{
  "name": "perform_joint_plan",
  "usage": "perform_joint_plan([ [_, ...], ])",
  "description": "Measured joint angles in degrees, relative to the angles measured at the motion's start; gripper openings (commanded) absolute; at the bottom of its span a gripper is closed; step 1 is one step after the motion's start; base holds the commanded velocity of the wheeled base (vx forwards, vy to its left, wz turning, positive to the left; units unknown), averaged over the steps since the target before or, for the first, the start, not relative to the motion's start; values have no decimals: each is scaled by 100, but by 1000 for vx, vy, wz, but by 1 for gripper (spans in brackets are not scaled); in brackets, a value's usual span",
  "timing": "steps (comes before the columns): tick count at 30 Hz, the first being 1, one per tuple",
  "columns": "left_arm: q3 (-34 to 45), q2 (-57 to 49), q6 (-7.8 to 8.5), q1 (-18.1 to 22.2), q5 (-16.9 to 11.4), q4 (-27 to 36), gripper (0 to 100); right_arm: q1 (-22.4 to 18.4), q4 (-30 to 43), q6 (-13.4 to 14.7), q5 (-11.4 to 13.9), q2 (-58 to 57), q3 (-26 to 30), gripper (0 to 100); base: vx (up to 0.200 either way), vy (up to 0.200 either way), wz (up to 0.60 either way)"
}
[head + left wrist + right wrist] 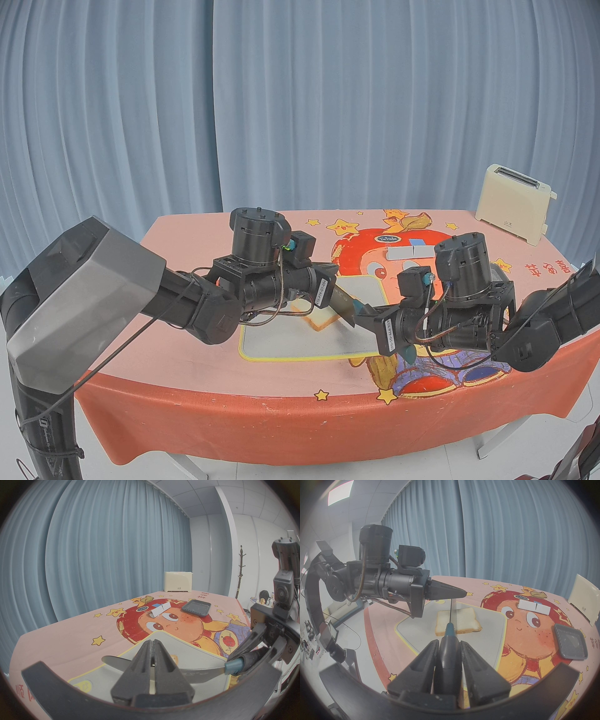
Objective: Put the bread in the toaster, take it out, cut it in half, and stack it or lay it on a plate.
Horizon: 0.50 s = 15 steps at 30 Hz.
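I judge we're at the cut: my right gripper is clenched on the knife, its blade poised over the whole bread slice on the cutting mat. My left gripper hangs clenched, grasping nothing, just above. Halving and plating remain; the dark tray to the right and the far-right toaster look empty.

The head camera looks down on the bench from above. The wrist cameras sit low and close, facing each other across the cutting mat, which all views share.
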Motion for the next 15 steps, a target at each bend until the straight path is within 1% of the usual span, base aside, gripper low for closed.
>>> perform_joint_plan([
  [15,-57,127,-9,-5,2,-26,0,5,4,5,0,5,6,0,0,0,0],
])
